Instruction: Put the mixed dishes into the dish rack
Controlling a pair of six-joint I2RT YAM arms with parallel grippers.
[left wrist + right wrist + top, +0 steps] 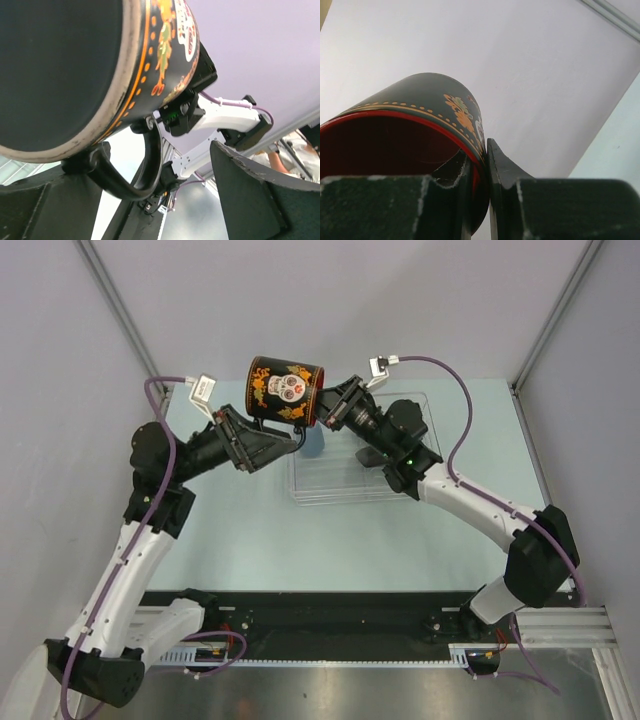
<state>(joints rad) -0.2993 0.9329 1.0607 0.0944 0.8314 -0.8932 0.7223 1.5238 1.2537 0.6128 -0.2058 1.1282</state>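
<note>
Over table, R jaws pinch mug; L jaws spread.

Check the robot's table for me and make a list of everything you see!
Surface: pale blue table.
Job's things: dark red-lined mug held in the air on its side; clear dish rack on the table; light blue cup partly hidden at the rack's left edge.
Clutter: nothing seen.
Grippers: right tool pinches the mug's rim, one finger inside; left tool open, with the handle between its fingers.
Cables: purple cables loop along both arms.
Surroundings: pale walls, metal frame posts.
</note>
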